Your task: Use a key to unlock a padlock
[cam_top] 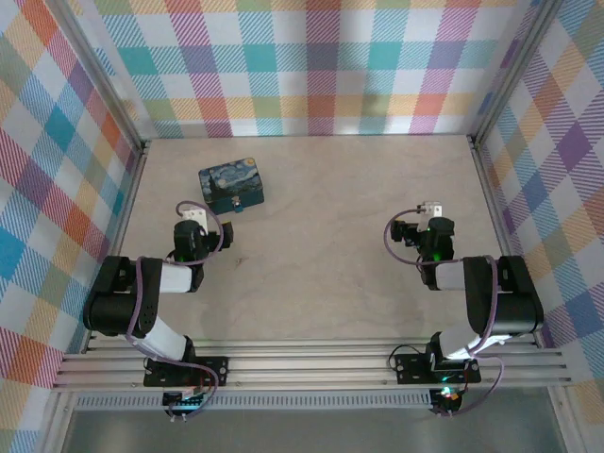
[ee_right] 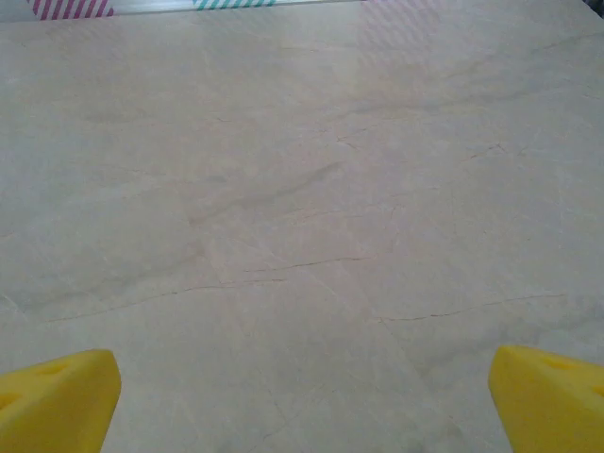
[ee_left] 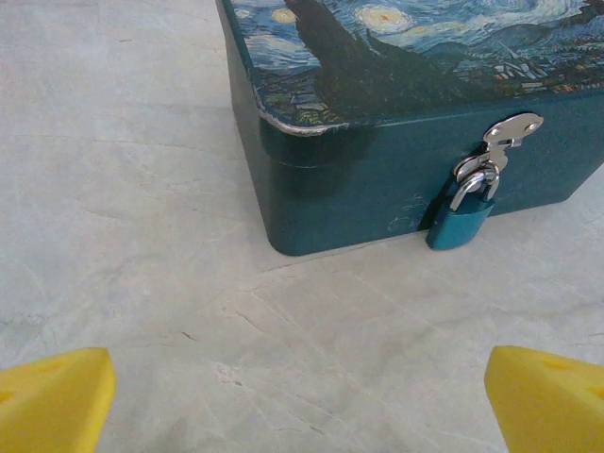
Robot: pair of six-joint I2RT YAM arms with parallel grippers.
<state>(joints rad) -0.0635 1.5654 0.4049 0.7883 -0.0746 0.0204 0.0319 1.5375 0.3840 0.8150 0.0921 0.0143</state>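
Note:
A small teal padlock [ee_left: 460, 222] hangs from the silver hasp [ee_left: 511, 129] on the front of a dark teal tin box [ee_left: 377, 170] with a starry-night lid [cam_top: 230, 185]. No key shows in any view. My left gripper [ee_left: 300, 401] is open, its yellow fingertips [ee_left: 52, 396] wide apart over bare table a short way in front of the box's corner. In the top view that gripper [cam_top: 193, 219] sits just left of and nearer than the box. My right gripper [ee_right: 304, 401] is open over empty tabletop, and in the top view it [cam_top: 429, 212] rests at mid right.
Checkered walls [cam_top: 321, 66] enclose the pale tabletop [cam_top: 330, 264] on three sides, with metal corner posts [cam_top: 491, 104]. An aluminium rail [cam_top: 311, 363] carries both arm bases along the near edge. Open table lies between the two arms.

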